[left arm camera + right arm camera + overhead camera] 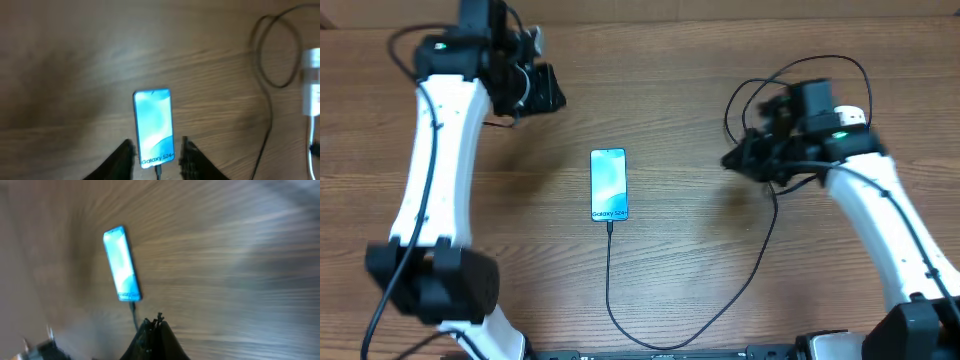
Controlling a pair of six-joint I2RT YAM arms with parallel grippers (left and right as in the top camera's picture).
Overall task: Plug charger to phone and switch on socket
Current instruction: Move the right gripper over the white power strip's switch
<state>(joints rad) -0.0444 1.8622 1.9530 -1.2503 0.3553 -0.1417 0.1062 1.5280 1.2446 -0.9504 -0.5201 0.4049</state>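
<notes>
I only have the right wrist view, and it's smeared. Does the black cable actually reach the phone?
Observer: Overhead, the charger runs straight into the Galaxy end of the phone. Whether the connector is fully seated is too small to tell.
Operator: Where's the socket? I can't find it.
Observer: The left wrist view shows a blurred white block, apparently the socket, at its right edge beside a loop of cable.
Operator: And the left gripper?
Observer: Overhead, the left gripper hangs to the far left, clear of the phone. Its own camera shows the fingers apart.
</notes>
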